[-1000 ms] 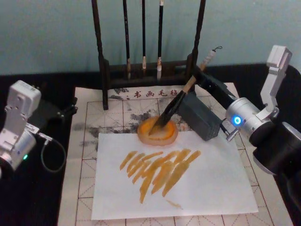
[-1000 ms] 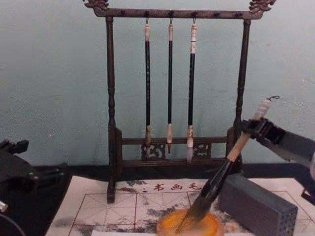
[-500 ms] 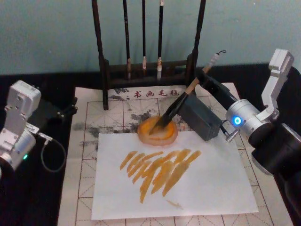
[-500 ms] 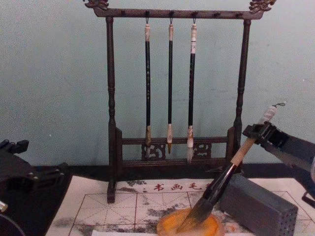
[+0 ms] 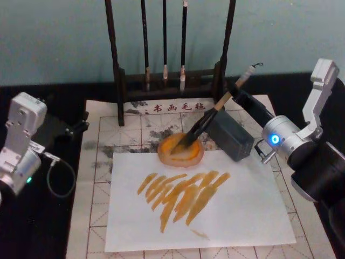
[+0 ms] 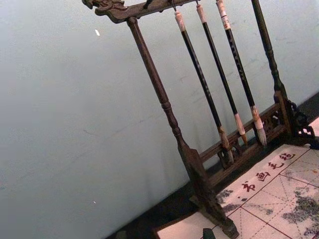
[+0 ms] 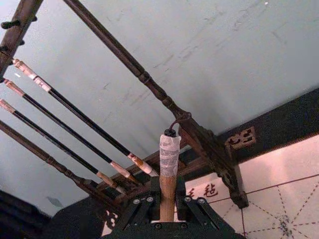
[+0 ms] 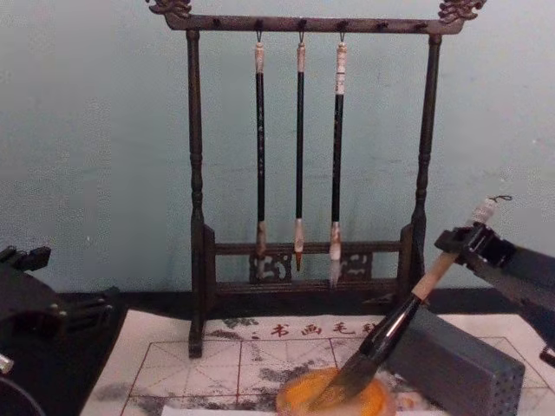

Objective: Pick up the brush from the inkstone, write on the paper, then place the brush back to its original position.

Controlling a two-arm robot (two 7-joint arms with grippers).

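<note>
Setting reads to me as a calligraphy practice station staged for robot trials: plain teal wall [image 8: 95,130], black tabletop [image 5: 43,237], carved wooden brush rack [image 8: 195,173] with three hanging brushes [image 8: 299,147], red-gridded practice paper [image 5: 94,194], white sheet [image 5: 242,210] bearing orange strokes.

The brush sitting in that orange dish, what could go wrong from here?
1. The right gripper holds the brush near its top end, so the bristles may swing and drip on the white sheet.
2. The tilted handle passes close to the grey block; lowering could knock it.
3. Pushing sideways might slide the dish.
The left gripper idles at the left.
</note>
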